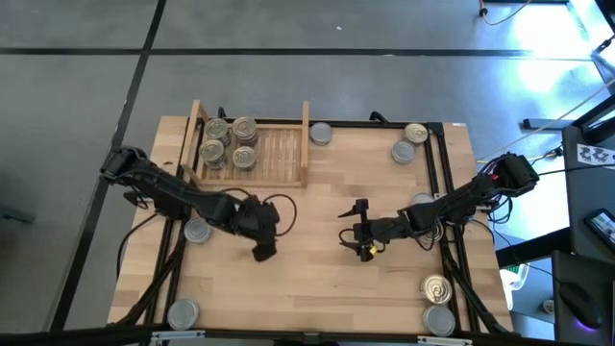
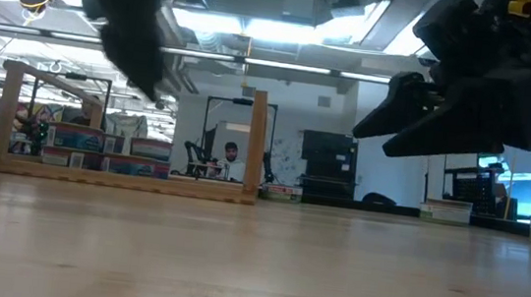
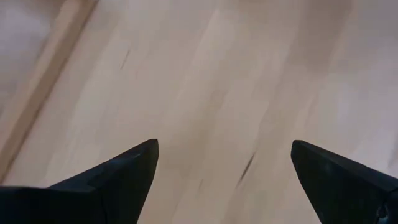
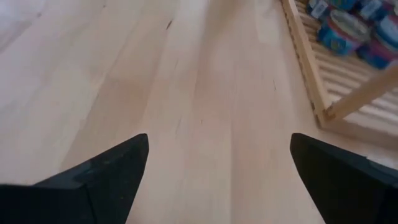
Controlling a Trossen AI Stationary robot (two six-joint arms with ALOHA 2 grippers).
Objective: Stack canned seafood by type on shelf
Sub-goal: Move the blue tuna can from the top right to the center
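The shelf (image 1: 252, 144) stands at the table's far left, and several canned seafood tins (image 1: 229, 142) are stacked in its left part. In the right wrist view the shelf (image 4: 323, 81) holds blue-labelled tins (image 4: 345, 28). Loose tins lie on the table at the far side (image 1: 320, 134), far right (image 1: 415, 133), left (image 1: 197, 231) and near right (image 1: 437, 287). My left gripper (image 1: 261, 245) hangs open over bare wood near the table's middle (image 3: 224, 155). My right gripper (image 1: 348, 229) stands open right of centre, pointing toward the shelf (image 4: 219, 149). Neither holds anything.
More tins lie at the near-left corner (image 1: 183, 312), the near-right corner (image 1: 439, 319) and beside the far-right one (image 1: 404, 151). Black frame rails (image 1: 447, 192) run along the table's right side. Bare tabletop (image 1: 307, 269) lies between and in front of the two grippers.
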